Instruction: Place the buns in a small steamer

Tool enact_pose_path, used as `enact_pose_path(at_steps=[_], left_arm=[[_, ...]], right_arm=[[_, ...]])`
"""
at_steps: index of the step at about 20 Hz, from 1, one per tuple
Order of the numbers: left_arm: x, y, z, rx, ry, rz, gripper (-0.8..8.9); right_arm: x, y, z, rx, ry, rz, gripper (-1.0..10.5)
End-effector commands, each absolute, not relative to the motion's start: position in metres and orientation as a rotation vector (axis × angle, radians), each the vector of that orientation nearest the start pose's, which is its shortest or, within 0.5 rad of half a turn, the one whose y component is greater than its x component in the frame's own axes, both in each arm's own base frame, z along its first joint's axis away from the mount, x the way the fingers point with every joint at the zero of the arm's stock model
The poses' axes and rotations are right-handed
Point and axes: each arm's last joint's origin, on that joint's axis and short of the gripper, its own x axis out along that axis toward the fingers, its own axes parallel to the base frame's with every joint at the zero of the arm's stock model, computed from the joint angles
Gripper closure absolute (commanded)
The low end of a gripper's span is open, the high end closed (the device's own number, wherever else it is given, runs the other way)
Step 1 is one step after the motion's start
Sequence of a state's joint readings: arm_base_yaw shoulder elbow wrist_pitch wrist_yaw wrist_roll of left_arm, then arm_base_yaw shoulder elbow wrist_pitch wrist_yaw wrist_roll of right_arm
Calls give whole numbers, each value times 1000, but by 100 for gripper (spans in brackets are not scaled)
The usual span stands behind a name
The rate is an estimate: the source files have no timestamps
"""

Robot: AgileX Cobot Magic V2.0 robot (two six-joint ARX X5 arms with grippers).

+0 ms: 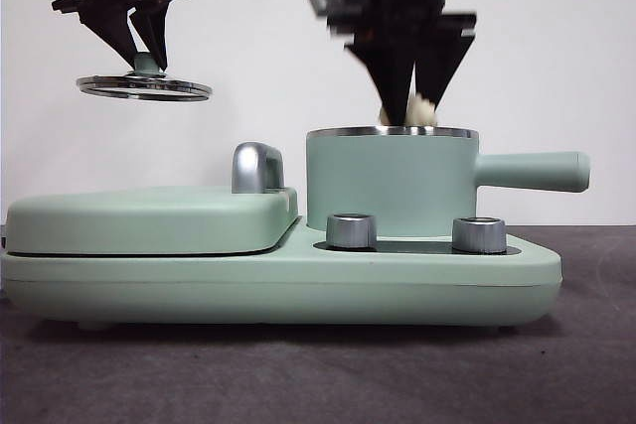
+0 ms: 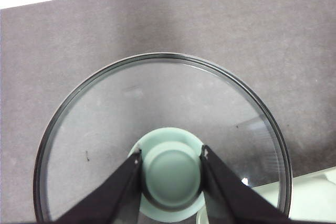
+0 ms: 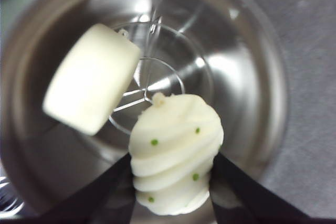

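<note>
While the small steamer point(image 1: 393, 186) sits lidless on its green base unit point(image 1: 278, 280), the glass lid point(image 1: 144, 87) hangs off to its side, knob pinched by left gripper point(image 1: 142, 52) fingers. Smooth bun point(image 3: 92, 77) lies inside steamer; ridged bun point(image 3: 176, 153), clamped by right gripper point(image 3: 176, 182) fingers, is just above the rim.

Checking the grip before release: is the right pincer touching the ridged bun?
Touching. The right wrist view shows the right pincer with both black jaws pressed against the sides of the ridged bun, no gap either side, above the small steamer.
</note>
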State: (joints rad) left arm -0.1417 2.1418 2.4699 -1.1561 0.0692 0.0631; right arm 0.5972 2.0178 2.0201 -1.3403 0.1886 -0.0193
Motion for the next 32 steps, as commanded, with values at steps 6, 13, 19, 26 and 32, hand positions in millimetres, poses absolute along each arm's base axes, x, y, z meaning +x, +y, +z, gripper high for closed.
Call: enact_pose_path(at_steps=[6,13,19,26,32], left_arm=[[440,-66,395,87,781,-230,795],[440,-66,395,87,781,-229,795],[440,-66,395,87,781,-229,795],[440,-66,395,87,780,-230,795],[439,-72,395,90,781,-240,795]], right_arm=[[346,230,278,-592,1338,341,752],[348,230,273,-586,1361,318,654],[345,228,275,-574,1372,297,590],[330,217,314,-553,1271,283,550],[281,188,391,-358,1115,395,550]])
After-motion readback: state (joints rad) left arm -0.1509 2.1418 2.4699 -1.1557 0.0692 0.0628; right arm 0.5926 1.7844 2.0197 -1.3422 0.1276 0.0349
